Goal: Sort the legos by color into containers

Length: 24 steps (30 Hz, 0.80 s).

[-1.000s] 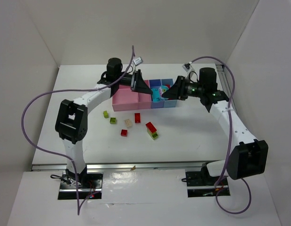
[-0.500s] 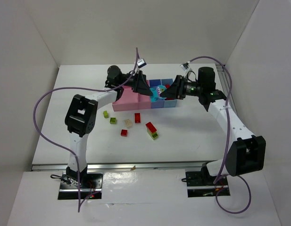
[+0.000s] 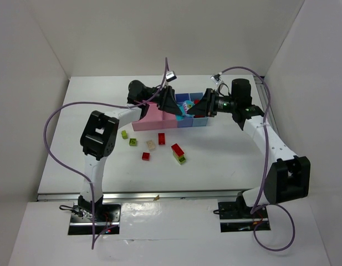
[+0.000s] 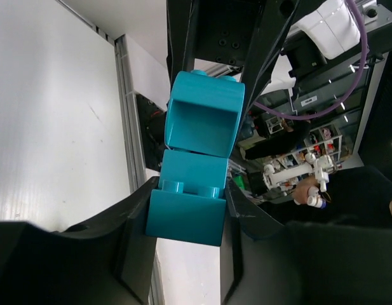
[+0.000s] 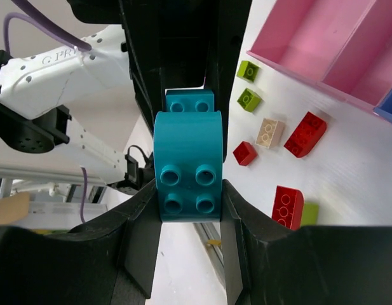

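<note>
The left arm (image 3: 118, 114) and right arm (image 3: 270, 145) are built of white links joined by black joint housings (image 3: 98, 136). Purple cables (image 4: 361, 44) are looped behind the left tool (image 4: 188, 210) and right tool (image 5: 187, 203). The fingers (image 4: 87, 248) are moulded in matte black.

So the row of bins (image 3: 151, 119) sits back-middle on the tabletop (image 3: 226, 149), with loose bricks (image 3: 151, 144) scattered just in front of it, mostly before its left half, and a stacked pair (image 3: 178, 153) at the right end of that bunch. The left fingers (image 3: 169, 104) and right fingers (image 3: 201, 107) meet above the row's right part, with a two-brick piece (image 3: 184, 112) pinched between them.
</note>
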Each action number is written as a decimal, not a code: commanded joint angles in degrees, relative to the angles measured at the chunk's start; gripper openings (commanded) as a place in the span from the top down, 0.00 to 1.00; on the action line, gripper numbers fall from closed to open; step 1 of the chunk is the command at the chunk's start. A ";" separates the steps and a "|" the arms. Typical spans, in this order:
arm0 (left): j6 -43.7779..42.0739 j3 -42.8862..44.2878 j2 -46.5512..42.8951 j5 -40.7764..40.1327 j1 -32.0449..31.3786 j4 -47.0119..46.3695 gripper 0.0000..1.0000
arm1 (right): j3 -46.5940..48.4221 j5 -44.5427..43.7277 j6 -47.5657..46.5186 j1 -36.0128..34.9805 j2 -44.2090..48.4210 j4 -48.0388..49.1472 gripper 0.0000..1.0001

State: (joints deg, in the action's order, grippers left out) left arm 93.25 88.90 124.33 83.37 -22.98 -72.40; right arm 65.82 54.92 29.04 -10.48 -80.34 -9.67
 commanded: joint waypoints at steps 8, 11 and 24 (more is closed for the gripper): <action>-0.01 0.94 0.03 -0.84 2.41 -4.67 1.00 | 0.27 -3.85 -3.10 0.10 0.00 -2.01 0.86; -0.52 -1.88 -1.11 -1.55 6.19 -3.98 1.00 | 0.97 -5.78 -3.98 1.43 0.62 -3.85 0.86; -60.79 5.74 -14.20 -24.65 15.25 86.10 1.00 | 14.23 -38.73 -4.08 -9.38 -13.78 -8.87 0.86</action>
State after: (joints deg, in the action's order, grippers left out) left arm 56.07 87.83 116.42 67.81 -6.68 -15.94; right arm 74.89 27.99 25.61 -17.19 -90.89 -16.78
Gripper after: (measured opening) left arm 0.471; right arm 0.444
